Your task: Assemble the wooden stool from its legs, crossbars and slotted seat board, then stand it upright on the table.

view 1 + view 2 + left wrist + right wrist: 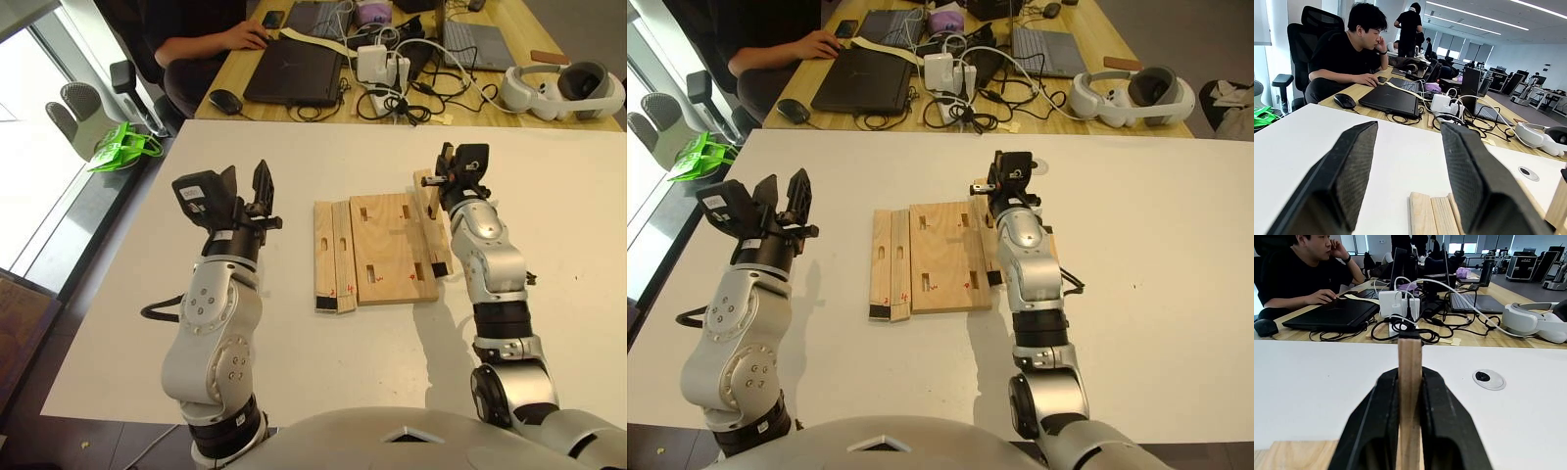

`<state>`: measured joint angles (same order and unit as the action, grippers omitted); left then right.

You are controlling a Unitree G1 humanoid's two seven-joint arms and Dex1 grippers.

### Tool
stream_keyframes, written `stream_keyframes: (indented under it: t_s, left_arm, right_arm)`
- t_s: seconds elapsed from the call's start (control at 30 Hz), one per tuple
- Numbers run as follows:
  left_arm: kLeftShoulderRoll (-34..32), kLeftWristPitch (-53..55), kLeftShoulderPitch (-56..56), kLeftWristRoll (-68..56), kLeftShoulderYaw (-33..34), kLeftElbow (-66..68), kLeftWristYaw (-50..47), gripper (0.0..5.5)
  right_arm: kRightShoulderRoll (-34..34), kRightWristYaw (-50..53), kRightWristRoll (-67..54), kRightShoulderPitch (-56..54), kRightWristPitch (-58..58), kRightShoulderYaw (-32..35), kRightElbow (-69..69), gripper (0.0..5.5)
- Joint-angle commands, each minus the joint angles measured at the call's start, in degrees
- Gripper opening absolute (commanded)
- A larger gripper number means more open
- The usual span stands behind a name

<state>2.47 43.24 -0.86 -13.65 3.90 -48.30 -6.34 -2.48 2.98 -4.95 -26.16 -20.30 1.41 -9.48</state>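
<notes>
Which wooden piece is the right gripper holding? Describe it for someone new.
On the white table lies a wide slotted seat board. The short stick held up above its right edge is it: unlike the two left bars, the right gripper clamps it.

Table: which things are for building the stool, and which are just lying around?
For the stool: seat board; two slotted planks beside it; wooden piece held by the right gripper.
Just lying about: laptop, mouse, headset, charger, cables.
</notes>
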Motion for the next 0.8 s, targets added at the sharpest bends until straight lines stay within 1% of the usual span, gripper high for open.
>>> stream_keyframes:
  t_s: [0.03,0.1,0.2,0.3,0.4,0.57,0.7,0.8]
  left_arm:
    - [0.01,-0.13,0.63,-0.08,-0.56,0.26,-0.01,2.37]
    - [0.15,-0.31,0.25,-0.08,-0.45,-0.06,-0.17,2.37]
    - [0.56,-0.78,-0.07,0.05,-0.72,-0.19,-0.45,2.37]
    - [0.71,-1.18,0.12,0.07,-1.09,0.08,-0.43,2.37]
    - [0.38,-1.44,0.52,-0.09,-1.1,0.42,-0.08,2.37]
    - [0.12,-1.72,0.57,0.06,-0.82,0.12,-0.2,2.37]
    - [0.15,-1.91,0.53,0.45,-1.07,-0.32,-0.54,2.37]
    - [-0.02,-1.99,0.59,0.75,-1.08,-0.63,-0.72,2.37]
  right_arm:
    - [0.58,-0.06,1.72,-1.57,10.37,0.25,-6.85,0.38]
    - [0.62,-0.2,2.35,1.4,13.25,-0.11,-7.48,0.38]
    - [2.72,2.47,3.3,4.35,15.97,-0.06,-8.89,0.38]
    - [4.96,7.82,6.18,4.74,18.91,-0.52,-13.22,0.38]
    - [6.6,11.36,6.69,4.17,19.93,0.92,-18.57,0.38]
    - [7.04,12.25,5.87,3.67,19.23,2.58,-22.36,0.38]
    - [8.18,13.24,6.87,6.09,17.59,2.22,-16.58,0.38]
    - [10.48,12.74,5.67,10.34,10.73,0.99,-4.63,0.38]
